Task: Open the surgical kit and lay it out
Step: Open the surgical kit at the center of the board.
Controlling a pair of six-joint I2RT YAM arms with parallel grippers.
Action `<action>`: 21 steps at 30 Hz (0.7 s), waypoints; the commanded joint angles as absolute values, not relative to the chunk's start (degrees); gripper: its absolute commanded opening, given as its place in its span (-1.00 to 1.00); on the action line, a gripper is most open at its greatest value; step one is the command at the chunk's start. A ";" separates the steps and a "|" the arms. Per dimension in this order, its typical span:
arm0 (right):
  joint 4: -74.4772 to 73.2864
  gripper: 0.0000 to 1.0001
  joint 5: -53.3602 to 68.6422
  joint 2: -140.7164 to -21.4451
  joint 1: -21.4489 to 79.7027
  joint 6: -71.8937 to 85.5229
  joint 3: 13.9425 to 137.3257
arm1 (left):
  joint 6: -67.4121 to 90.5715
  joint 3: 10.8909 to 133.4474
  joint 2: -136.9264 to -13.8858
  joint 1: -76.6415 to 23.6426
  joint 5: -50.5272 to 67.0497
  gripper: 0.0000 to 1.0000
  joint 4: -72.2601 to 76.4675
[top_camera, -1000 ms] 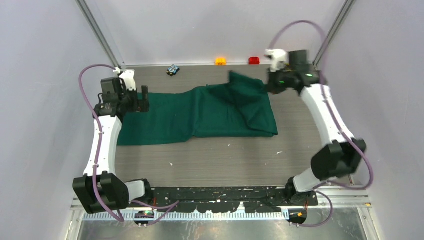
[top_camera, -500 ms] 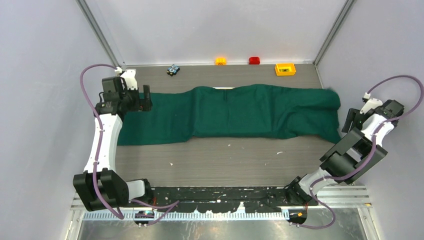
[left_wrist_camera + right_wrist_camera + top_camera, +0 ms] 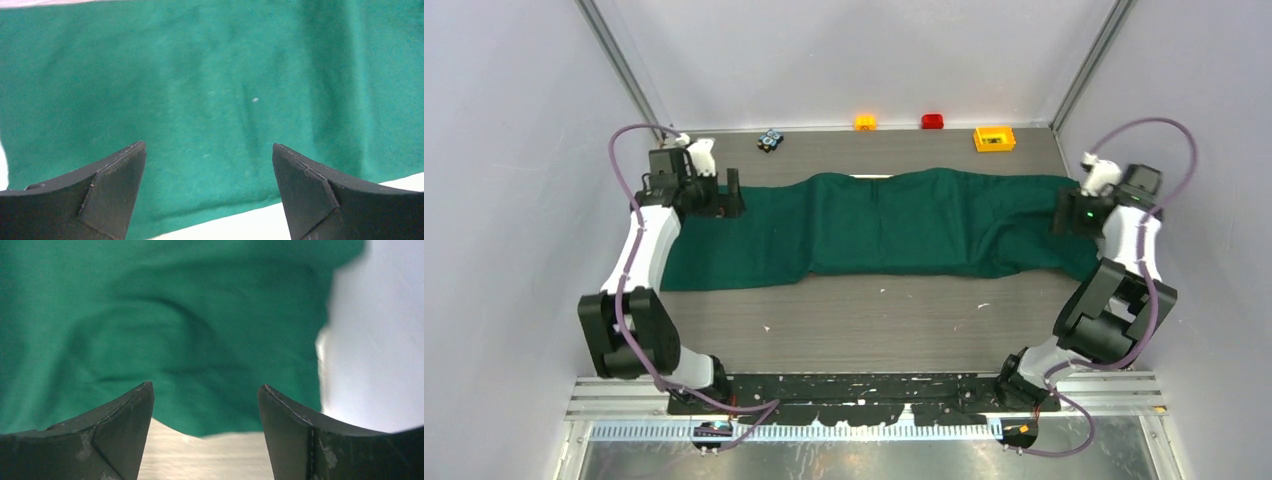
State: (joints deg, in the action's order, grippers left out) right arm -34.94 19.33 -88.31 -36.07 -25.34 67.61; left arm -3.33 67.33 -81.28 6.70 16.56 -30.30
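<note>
Grey wood-grain table (image 3: 874, 315), green drape (image 3: 894, 225) stretched left to right across its far half. Left gripper (image 3: 724, 200) and right gripper (image 3: 1069, 215) hover over opposite ends, both spread wide and empty.

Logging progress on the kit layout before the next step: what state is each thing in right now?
Green drape: spread in a long strip across the table, gripped by neither arm.
Left gripper: open, empty, over the drape's left end.
Right gripper: open, empty, over the drape's right end.
Yellow box: at the table's back edge, clear of the drape.
</note>
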 commanded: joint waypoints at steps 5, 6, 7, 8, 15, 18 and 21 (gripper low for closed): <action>-30.94 0.60 22.55 -87.27 -18.07 -17.07 70.63 | 4.89 81.49 -100.10 -1.23 29.05 0.93 -17.86; -31.55 0.60 22.70 -87.80 -17.04 -16.59 71.40 | 6.69 83.90 -103.21 -1.87 30.30 0.91 -17.11; -32.05 0.60 22.75 -88.22 -15.81 -16.31 71.74 | 8.83 86.45 -106.05 -2.38 31.59 0.89 -16.51; -32.47 0.59 22.70 -88.44 -15.18 -16.07 71.95 | 10.70 89.30 -109.18 -2.85 32.78 0.88 -16.30; -34.70 0.58 21.95 -86.85 -13.84 -16.10 69.75 | 16.32 105.57 -125.22 -7.97 36.89 0.88 -17.08; -35.19 0.58 21.81 -85.47 -13.87 -16.36 68.36 | 18.10 109.89 -129.24 -9.52 37.00 0.80 -18.13; -35.42 0.58 21.19 -84.31 -13.81 -16.93 67.24 | 18.50 109.95 -129.98 -10.48 36.92 0.65 -18.14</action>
State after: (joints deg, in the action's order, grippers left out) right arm -34.92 21.93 -88.03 -13.98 -16.97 68.27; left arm 15.97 107.26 -130.08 -9.26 34.52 -19.11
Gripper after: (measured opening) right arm 0.792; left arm 0.869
